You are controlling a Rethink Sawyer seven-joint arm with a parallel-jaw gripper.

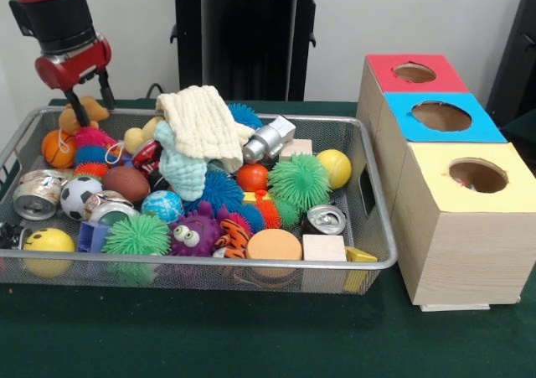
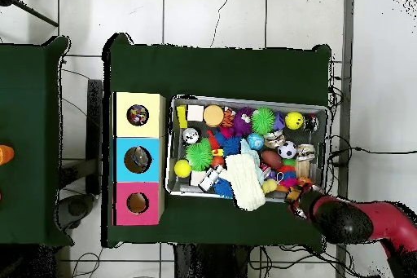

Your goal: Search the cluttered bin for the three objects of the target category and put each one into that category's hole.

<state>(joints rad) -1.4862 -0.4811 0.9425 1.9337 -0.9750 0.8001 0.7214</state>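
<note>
At the left of the front view, the red and black gripper hangs over the far left corner of the wide, shallow silver wire-mesh bin. Its two dark fingers stand fully open and hold nothing. One fingertip is down at the bin's rim, just beside a tan plush toy; whether it touches the toy cannot be told. An orange mini basketball lies just below the gripper, with a crushed silver can and a black-and-white soccer ball nearer the camera.

The rest of the bin stretches away to the gripper's right. A cream knitted cloth is heaped there over a pale blue cloth, and farther right lie a green spiky rubber ball and a yellow smooth ball.

Well apart from the gripper, past the bin's right end, stands a row of three wooden boxes with round holes, topped red, blue and yellow.

In the overhead view the gripper sits at the bin's lower right corner.
</note>
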